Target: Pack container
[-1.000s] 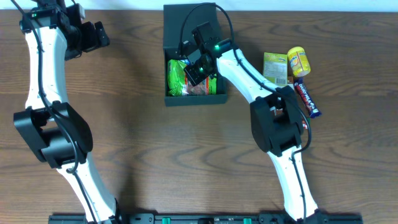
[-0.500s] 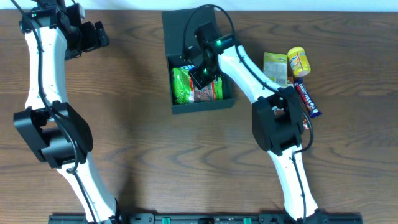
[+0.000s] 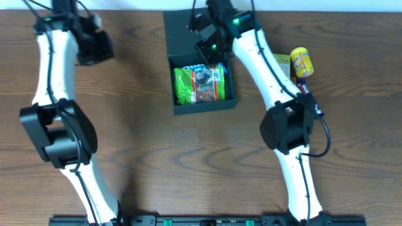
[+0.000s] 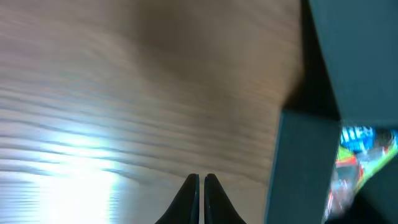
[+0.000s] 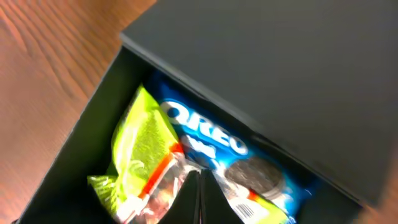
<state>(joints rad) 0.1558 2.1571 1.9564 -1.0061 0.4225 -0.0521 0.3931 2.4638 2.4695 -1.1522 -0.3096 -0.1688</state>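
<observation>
— While the right gripper (image 5: pixel 199 185) is hanging clenched and empty over the snack packets (image 3: pixel 200 85), the container (image 3: pixel 204 108) is sitting at the far middle of the table (image 3: pixel 138 157), lid (image 3: pixel 182 34) open.
— It's looking stiff and light; I'd be pinching that lid's edge.

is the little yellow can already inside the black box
No, the small yellow cylindrical can lies on the wooden table, off to the right of the matte black rectangular box.

Matte black container (image 3: pixel 185 31), glossy crinkled plastic packets (image 3: pixel 198 85), wood-grain table (image 3: pixel 144 157) with soft sheen
</observation>
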